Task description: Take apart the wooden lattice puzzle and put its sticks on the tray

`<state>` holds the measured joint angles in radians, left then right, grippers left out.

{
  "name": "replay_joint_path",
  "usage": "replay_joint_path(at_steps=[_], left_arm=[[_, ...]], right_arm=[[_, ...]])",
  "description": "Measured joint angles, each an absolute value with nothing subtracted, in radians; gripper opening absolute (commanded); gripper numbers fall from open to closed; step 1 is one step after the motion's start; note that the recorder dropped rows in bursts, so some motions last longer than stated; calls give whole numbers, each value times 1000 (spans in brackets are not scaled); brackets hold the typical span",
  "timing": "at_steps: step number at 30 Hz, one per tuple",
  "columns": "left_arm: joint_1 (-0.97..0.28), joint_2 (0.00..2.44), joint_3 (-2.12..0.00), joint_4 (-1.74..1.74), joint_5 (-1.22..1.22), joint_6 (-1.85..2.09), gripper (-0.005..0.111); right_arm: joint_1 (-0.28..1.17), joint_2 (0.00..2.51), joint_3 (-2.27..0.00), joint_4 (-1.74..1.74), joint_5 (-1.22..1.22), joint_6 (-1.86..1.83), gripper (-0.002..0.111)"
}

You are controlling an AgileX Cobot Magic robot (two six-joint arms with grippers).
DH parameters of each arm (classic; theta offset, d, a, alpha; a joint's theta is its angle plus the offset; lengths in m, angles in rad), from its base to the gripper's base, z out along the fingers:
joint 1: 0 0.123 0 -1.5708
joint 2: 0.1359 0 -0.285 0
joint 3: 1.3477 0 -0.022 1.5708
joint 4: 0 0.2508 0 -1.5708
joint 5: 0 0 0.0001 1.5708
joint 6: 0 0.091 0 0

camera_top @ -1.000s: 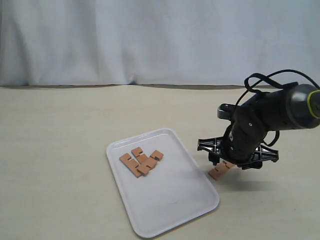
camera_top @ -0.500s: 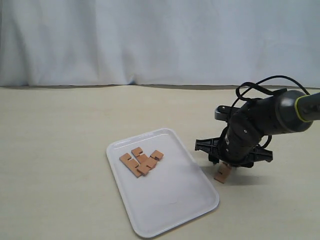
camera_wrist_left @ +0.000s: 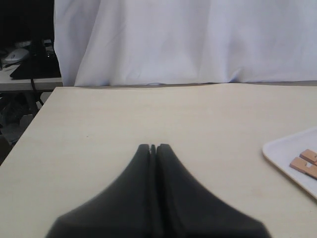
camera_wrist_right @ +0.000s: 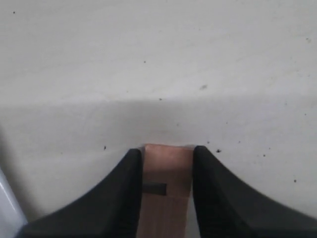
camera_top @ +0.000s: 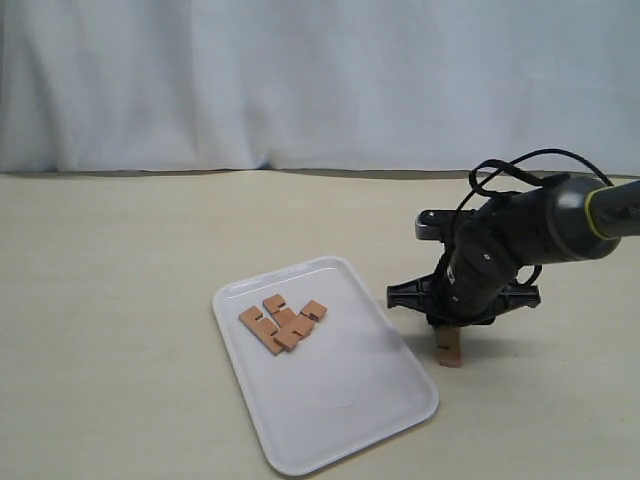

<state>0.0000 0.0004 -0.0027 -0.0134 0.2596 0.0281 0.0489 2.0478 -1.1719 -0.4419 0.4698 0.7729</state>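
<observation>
One stick (camera_top: 449,349) is sitting between the fingers of the right gripper (camera_wrist_right: 167,152), which are clamping its two sides, just beside the rim of the tray (camera_top: 340,400). A second ago it was hanging slanted; now it is pointing almost straight down. The other sticks (camera_top: 283,323) are lying together on the tray. The left gripper (camera_wrist_left: 153,147) is holding its jaws together. The gripper is hiding the stick's top in the exterior view.

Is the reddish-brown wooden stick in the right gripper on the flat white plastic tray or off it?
Off. The right gripper holds the stick beside the tray, over the table.
</observation>
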Motion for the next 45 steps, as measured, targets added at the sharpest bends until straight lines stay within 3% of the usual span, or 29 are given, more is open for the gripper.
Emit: replay_joint_path(at_steps=[10, 21, 30, 34, 39, 41, 43, 45], left_arm=[[0, 0, -3, -13, 260, 28, 0], [0, 0, -3, -13, 260, 28, 0], [0, 0, -3, -13, 260, 28, 0], [0, 0, -3, -13, 260, 28, 0], [0, 0, -3, -13, 260, 28, 0], [0, 0, -3, -13, 260, 28, 0], [0, 0, -3, -13, 260, 28, 0], [0, 0, -3, -13, 260, 28, 0]], right_arm=[[65, 1868, -1224, -293, 537, 487, 4], [312, 1963, -1224, -221, 437, 404, 5], [342, 2001, -1230, -217, 338, 457, 45], [342, 1998, -1230, -217, 338, 457, 51], [342, 1933, -1230, -217, 417, 386, 49], [342, 1897, -1230, -226, 476, 325, 34], [342, 1860, -1230, -263, 562, 271, 11], [342, 1825, -1230, -326, 676, 231, 4]])
